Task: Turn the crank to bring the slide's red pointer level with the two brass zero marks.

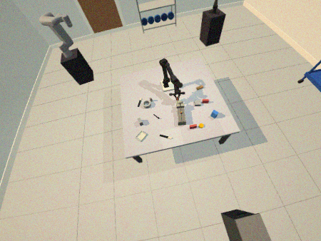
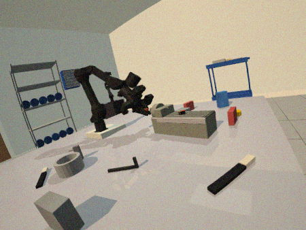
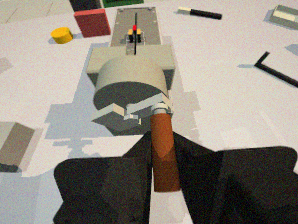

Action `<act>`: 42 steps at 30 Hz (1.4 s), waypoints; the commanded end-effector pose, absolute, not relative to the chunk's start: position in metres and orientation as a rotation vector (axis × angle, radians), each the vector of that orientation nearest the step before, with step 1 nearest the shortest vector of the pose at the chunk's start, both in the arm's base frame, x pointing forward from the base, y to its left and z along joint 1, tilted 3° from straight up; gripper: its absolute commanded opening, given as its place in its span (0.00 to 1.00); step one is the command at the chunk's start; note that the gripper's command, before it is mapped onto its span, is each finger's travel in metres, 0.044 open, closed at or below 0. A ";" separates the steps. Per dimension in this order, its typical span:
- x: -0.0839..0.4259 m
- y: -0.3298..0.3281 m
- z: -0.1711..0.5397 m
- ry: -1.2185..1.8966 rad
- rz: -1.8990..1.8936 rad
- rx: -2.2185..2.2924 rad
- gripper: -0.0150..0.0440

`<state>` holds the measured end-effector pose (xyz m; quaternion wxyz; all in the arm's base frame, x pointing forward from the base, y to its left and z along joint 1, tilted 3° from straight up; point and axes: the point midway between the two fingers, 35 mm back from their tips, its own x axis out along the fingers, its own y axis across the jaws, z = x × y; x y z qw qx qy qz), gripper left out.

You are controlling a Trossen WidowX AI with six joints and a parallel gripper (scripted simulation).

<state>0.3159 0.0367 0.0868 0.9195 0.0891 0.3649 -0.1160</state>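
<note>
The grey machine (image 1: 182, 119) (image 2: 183, 128) (image 3: 120, 52) stands on the table with its slide pointing away from the arm. In the wrist view the red pointer (image 3: 134, 28) shows slightly beyond the two small brass marks (image 3: 134, 34); the exact offset is hard to tell. A pale crank arm (image 3: 145, 105) crosses the round drum and carries a brown handle (image 3: 165, 170) at its right end. My gripper (image 1: 177, 98) (image 2: 147, 111) (image 3: 158, 134) is shut on this handle, with one dark finger on each side. The fingers hide part of the handle's sides.
Near the machine are a red block (image 1: 192, 126) (image 2: 232, 116) (image 3: 93, 23), a yellow piece (image 1: 201, 125) (image 3: 62, 35) and a grey block (image 1: 197, 103) (image 3: 15, 145). A black angled tool (image 1: 156, 116) (image 2: 124, 168) (image 3: 278, 73) and a grey ring (image 1: 147, 103) (image 2: 69, 165) lie on the other side.
</note>
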 end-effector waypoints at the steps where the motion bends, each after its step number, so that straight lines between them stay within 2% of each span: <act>1: 0.315 0.032 0.078 0.764 -0.251 0.179 0.25; 42: 0.323 0.060 0.040 0.764 -0.250 0.182 0.25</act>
